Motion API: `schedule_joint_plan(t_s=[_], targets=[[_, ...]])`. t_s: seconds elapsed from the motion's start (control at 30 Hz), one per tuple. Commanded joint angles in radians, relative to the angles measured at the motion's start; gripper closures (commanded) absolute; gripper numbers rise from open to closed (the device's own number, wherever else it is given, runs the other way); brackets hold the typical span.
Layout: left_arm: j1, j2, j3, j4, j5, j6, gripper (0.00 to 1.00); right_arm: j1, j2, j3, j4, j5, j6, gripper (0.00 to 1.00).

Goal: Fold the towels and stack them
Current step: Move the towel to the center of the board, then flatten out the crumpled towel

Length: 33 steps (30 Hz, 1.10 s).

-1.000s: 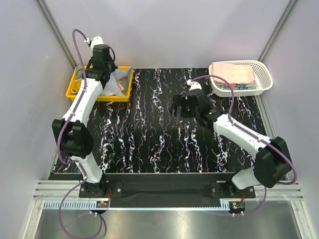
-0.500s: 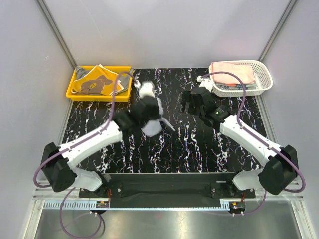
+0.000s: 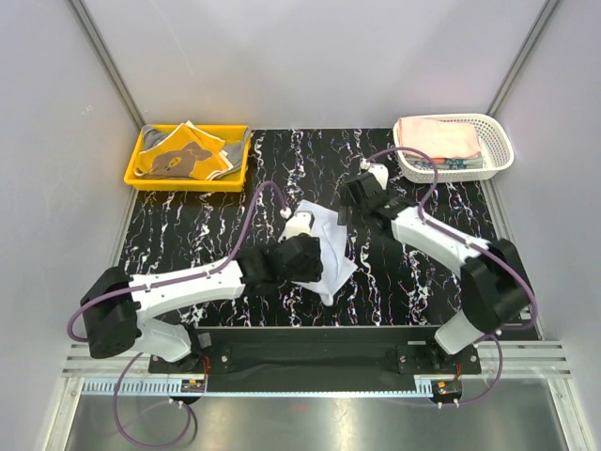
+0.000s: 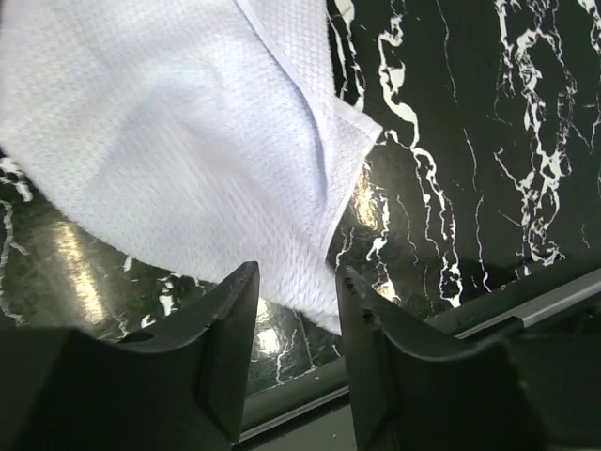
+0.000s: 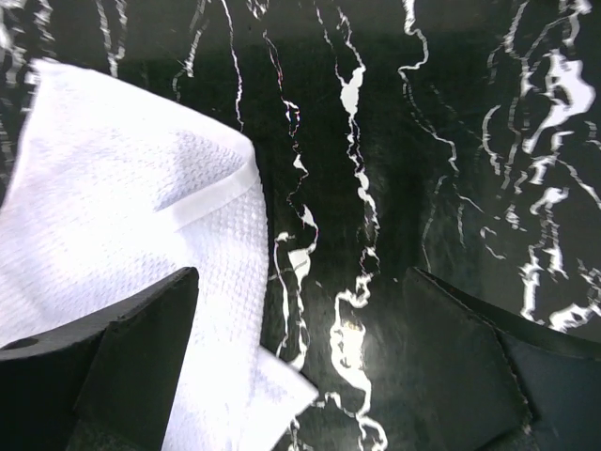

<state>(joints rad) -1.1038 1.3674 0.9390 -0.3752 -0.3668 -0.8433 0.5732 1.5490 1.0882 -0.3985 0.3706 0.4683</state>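
Note:
A light blue towel (image 3: 331, 246) lies spread and rumpled on the black marble table (image 3: 235, 225). My left gripper (image 3: 308, 268) hovers over its near left part; in the left wrist view the gripper (image 4: 296, 282) is open, and the towel (image 4: 178, 141) lies just past the fingertips, unpinched. My right gripper (image 3: 346, 209) is at the towel's far right corner. It stands open (image 5: 302, 282), one finger (image 5: 122, 357) over the towel (image 5: 113, 216), the other over bare table. More towels (image 3: 183, 155), orange and grey, fill the yellow tray. A folded pink towel (image 3: 437, 136) rests in the basket.
The yellow tray (image 3: 188, 181) sits at the table's far left corner, the white lattice basket (image 3: 500, 141) at the far right. The table's near edge rail (image 4: 526, 301) runs close below the towel's near corner.
My left arm swung from the yellow tray to the table's middle with the light blue towel, then opened and let it drop flat. My right gripper moved in to the towel's far corner.

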Motion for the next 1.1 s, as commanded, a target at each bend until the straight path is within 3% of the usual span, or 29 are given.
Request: schedule_joint_plan(t_s=[0.0,0.17,0.27,0.47,0.5,0.77,1.07], targets=[[0.065,-0.067,0.099,-0.045,-0.061,0.018,0.55,-0.01,0.075,0.076,0.03,0.007,0.01,0.03],[0.258,-0.035,0.135,-0.034,-0.002,0.082,0.54,-0.029,0.097,0.07,0.066,-0.059,0.044,0.11],[0.399,0.036,0.184,0.018,0.119,0.148,0.54,-0.027,0.114,0.087,0.066,-0.122,0.07,0.16],[0.548,0.321,0.434,0.018,0.327,0.346,0.54,0.011,0.177,0.145,0.038,-0.131,0.087,0.21],[0.574,0.402,0.505,0.007,0.412,0.396,0.53,0.016,0.18,0.15,0.038,-0.127,0.089,0.21],[0.628,0.778,0.906,-0.188,0.508,0.569,0.52,0.07,0.233,0.174,0.035,-0.093,0.108,0.22],[0.656,0.915,0.986,-0.232,0.571,0.616,0.47,0.091,0.302,0.194,0.04,-0.075,0.107,0.23]])
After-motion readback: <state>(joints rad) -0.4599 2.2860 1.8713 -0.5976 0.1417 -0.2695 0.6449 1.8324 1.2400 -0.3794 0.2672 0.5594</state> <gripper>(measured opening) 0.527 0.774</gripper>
